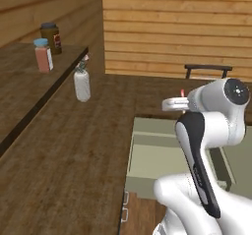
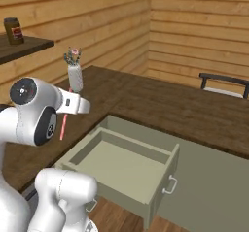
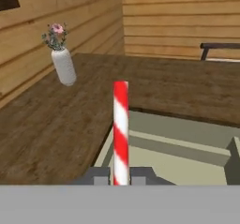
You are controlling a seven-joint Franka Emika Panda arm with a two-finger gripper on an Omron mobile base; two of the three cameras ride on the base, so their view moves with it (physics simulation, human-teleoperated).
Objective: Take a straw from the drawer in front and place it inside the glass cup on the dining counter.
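The fingers (image 3: 121,177) clamp the straw (image 3: 120,129) above the open drawer (image 2: 121,165); next, carrying it to the glass cup.

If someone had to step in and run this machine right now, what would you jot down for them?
Tool: shut on the straw, which stands upright between its tips, lifted above the drawer.
Drawer: pulled open; the part of its pale inside in view is bare.
Dining counter: white vase with flowers stands on it; no glass cup in sight from here.
Done: straw taken out of the drawer.
Left: find the glass cup on the counter, carry the straw over, lower it in, let go.
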